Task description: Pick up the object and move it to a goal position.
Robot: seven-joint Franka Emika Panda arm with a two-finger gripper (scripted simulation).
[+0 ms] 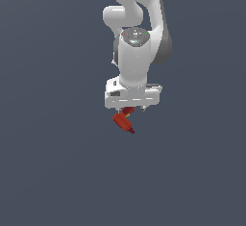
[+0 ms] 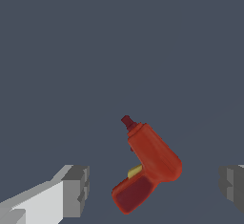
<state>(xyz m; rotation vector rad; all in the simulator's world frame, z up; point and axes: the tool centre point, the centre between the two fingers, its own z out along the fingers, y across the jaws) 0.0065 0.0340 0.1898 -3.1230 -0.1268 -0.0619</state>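
Observation:
The object is a small red L-shaped toy drill (image 2: pixel 151 158) with a dark tip and a yellow trigger. In the wrist view it lies on the dark grey floor between my two grey fingertips (image 2: pixel 76 189), with clear gaps on both sides. My gripper (image 2: pixel 153 186) is open and wide around it, touching nothing. In the exterior view the white hand and gripper (image 1: pixel 132 108) hang straight down just above the drill (image 1: pixel 122 121), whose dark tip points toward the exterior view's lower right. The hand hides part of the drill there.
A plain dark grey floor (image 1: pixel 48 172) fills both views. The white arm (image 1: pixel 137 23) rises behind the hand to the exterior view's top edge. No other objects or goal marker show.

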